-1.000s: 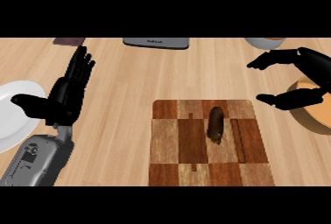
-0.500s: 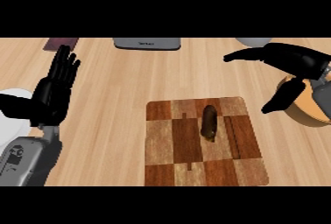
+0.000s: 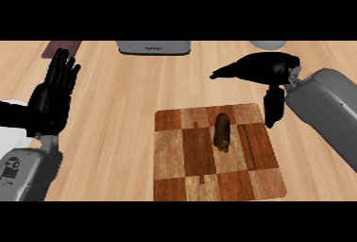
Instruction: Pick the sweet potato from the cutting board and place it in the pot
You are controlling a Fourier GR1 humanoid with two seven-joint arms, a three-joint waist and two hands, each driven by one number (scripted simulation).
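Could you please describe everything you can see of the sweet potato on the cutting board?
The sweet potato is a dark brown, elongated tuber with a dull, rough-looking skin. It lies flat on the checkered wooden cutting board, in its upper middle part, with its long axis running away from the robot. Only the board touches it; the right hand is above and to its right, apart from it.
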